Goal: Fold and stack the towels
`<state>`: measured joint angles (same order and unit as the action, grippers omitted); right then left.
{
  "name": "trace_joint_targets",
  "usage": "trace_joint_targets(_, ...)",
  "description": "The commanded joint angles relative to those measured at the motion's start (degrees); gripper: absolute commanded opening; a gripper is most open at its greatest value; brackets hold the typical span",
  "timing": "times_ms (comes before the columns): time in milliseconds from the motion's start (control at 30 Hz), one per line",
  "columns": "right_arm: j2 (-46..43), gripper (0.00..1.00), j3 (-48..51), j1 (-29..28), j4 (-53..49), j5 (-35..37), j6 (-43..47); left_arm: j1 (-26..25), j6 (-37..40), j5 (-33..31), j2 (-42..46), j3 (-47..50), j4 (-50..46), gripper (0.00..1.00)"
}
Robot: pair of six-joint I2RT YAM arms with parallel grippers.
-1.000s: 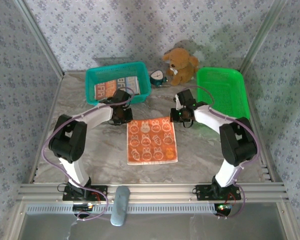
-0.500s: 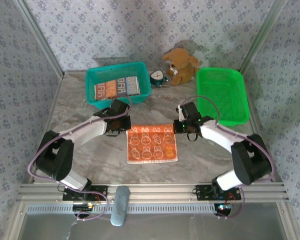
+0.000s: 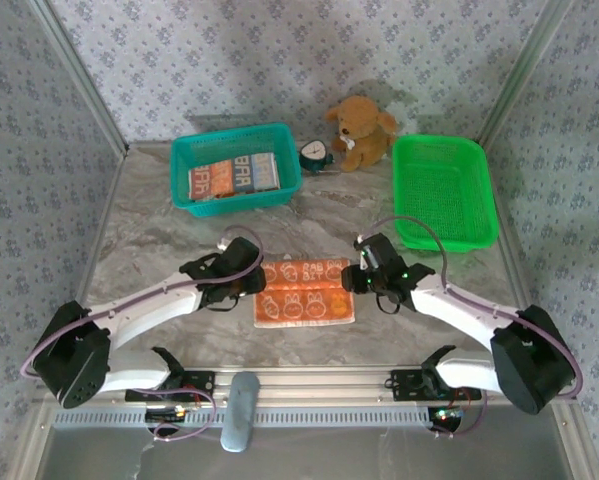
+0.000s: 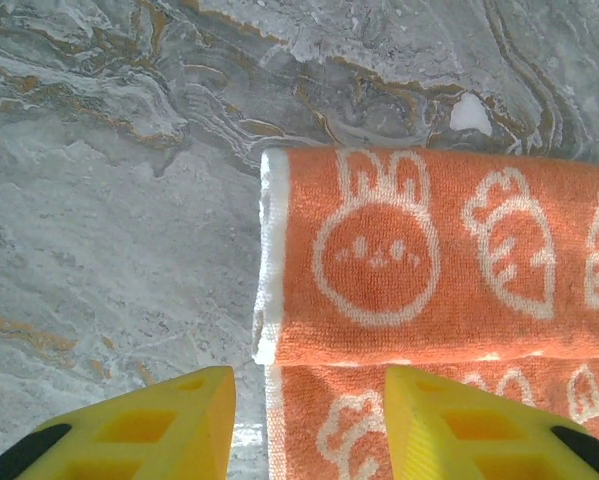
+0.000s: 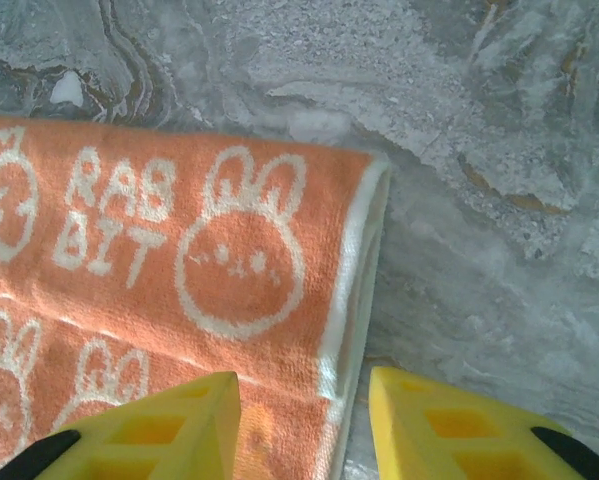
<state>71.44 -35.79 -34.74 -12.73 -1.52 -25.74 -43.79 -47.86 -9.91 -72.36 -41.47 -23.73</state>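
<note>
An orange towel [image 3: 304,292] with white rabbit figures lies on the marble table, its far part folded over the near part into a double strip. My left gripper [image 3: 249,285] is at its left edge and my right gripper [image 3: 362,282] at its right edge. In the left wrist view the towel [image 4: 429,270] shows its folded flap ahead of the left gripper [image 4: 307,378], which is open astride the white border. In the right wrist view the right gripper [image 5: 301,378] is open astride the towel [image 5: 179,260] at its right hem. More folded towels [image 3: 234,177] lie in the teal basket [image 3: 184,150].
An empty green basket [image 3: 444,195] stands at the back right. A brown plush toy [image 3: 359,130] and a small clock [image 3: 315,153] sit between the two baskets. A grey object [image 3: 241,410] lies on the near rail. Bare marble surrounds the towel.
Both grippers came from the towel's far corners toward the near edge, folding the far half over. The towel went from a flat square to a shorter double strip. Both arms now stretch low.
</note>
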Motion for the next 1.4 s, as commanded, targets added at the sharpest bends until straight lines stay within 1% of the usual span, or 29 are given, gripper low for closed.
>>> trace_joint_targets(0,3.22,0.37,-4.09,1.07,-2.91,-1.94,-1.94,1.16,-1.45,0.10,-2.58,-3.61,-2.26,0.41)
trace_joint_targets(67,5.13,0.36,-5.53,1.75,-3.19,-2.95,-2.19,2.43,-1.29,0.91,-4.65,-4.55,-2.18,0.40)
trace_joint_targets(133,7.08,0.34,-6.81,2.45,-3.99,-3.52,-2.39,4.05,-0.94,2.02,-6.62,-5.18,-1.35,0.36)
trace_joint_targets(267,10.19,0.32,-7.93,4.24,-4.16,-5.54,-2.89,6.45,-0.49,4.34,-9.97,-5.37,0.21,0.35)
trace_joint_targets(400,11.52,0.32,-7.67,4.66,-3.95,-6.21,-2.75,6.68,-0.40,6.33,-12.84,-5.77,1.10,0.33)
trace_joint_targets(533,12.12,0.28,-7.43,4.92,-3.17,-7.01,-2.65,6.62,-1.43,7.27,-13.62,-4.99,2.75,0.28)
trace_joint_targets(767,13.07,0.27,-8.14,5.03,-2.25,-7.71,-2.30,6.68,-1.14,7.52,-13.75,-5.22,3.81,0.28)
trace_joint_targets(833,13.63,0.23,-8.42,5.06,-2.08,-8.14,-2.27,6.65,-1.01,7.88,-14.55,-5.61,4.04,0.26)
trace_joint_targets(867,13.78,0.20,-8.44,5.06,-2.02,-8.23,-2.30,6.64,-1.10,8.10,-14.85,-5.83,4.01,0.22)
trace_joint_targets(933,13.64,0.09,-8.46,4.95,-1.98,-8.32,-2.39,6.62,-1.50,8.49,-15.18,-5.75,3.87,0.15)
trace_joint_targets(1000,12.95,0.03,-8.68,5.00,-2.74,-7.93,-2.39,6.54,-1.97,8.18,-14.47,-5.66,3.15,0.12)
trace_joint_targets(1033,12.33,0.00,-8.66,4.86,-3.16,-7.49,-2.26,6.56,-2.05,7.85,-13.79,-5.68,2.62,0.09)
trace_joint_targets(1167,9.66,0.00,-8.82,4.99,-5.72,-6.72,-1.69,6.48,-2.70,6.96,-11.09,-6.79,-1.53,0.00)
trace_joint_targets(1367,4.80,0.00,-8.91,5.04,-10.65,-6.48,-1.06,4.51,-5.67,5.55,-7.20,-8.88,-8.40,0.00)
